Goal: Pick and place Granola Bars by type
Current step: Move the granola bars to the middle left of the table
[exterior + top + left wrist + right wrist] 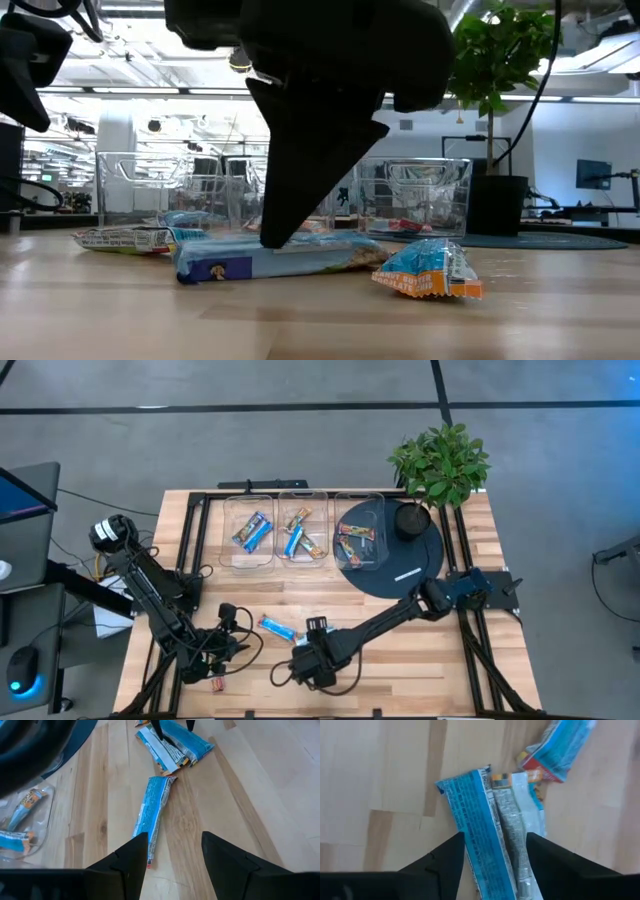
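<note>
The right end effector (494, 865) is lowered over a blue granola bar (482, 837) lying on the counter (380, 775); its fingers are spread apart, the bar between them, not clamped.

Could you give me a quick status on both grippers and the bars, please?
Right gripper open, straddling blue bar. Left gripper open over another blue bar. Nothing in the way.

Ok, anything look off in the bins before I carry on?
The middle bin looks mixed: a blue bar lies beside orange-brown wrapped bars, though the left bin holds the other blue bars. The right bin also sits partly on the dark round mat.
</note>
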